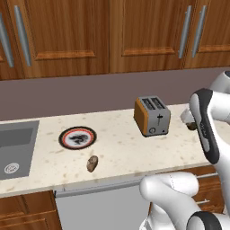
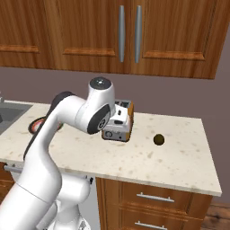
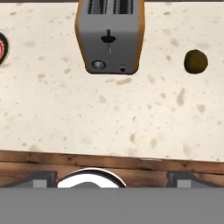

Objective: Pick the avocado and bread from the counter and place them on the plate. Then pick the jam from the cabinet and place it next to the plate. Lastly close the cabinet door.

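The avocado, a small dark olive ball, lies on the beige counter to the right of a toaster; it also shows as the avocado. The brown lumpy bread lies near the counter's front edge, just in front of the plate with its red and black rim. My gripper hangs above the counter's front part, facing the toaster, open with nothing between its fingertips. The cabinet doors with long silver handles are shut. The jam is hidden.
A grey and orange toaster stands mid-counter between plate and avocado. A steel sink is set in at the far left. The counter ends at the right edge, with wood drawers below.
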{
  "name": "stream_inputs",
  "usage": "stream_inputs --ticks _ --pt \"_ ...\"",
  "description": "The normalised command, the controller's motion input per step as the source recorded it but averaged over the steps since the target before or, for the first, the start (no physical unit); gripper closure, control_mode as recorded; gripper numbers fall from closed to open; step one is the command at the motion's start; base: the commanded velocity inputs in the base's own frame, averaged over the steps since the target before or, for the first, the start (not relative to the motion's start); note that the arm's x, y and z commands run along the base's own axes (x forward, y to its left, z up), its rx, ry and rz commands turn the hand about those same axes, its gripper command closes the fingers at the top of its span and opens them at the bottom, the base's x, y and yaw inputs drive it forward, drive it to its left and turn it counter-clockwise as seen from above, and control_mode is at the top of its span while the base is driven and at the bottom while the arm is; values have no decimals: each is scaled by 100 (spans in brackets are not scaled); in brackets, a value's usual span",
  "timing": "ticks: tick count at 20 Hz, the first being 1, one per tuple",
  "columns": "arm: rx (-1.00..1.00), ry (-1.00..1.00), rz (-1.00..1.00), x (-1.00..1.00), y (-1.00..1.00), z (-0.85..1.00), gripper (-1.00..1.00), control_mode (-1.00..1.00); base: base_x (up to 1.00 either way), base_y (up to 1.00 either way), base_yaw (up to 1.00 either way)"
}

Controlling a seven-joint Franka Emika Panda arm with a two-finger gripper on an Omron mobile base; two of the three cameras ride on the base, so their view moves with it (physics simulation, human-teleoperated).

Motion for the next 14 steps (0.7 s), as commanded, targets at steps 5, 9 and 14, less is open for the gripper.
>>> stream_inputs --ticks 5,9,14 --pt "0 0 0 0 -57 -20 -100 -100 0 0 0" --pt "0 0 0 1 -53 -22 -100 -100 0 0 0" --pt "-1 0 0 18 -49 -24 -100 -100 0 0 0"
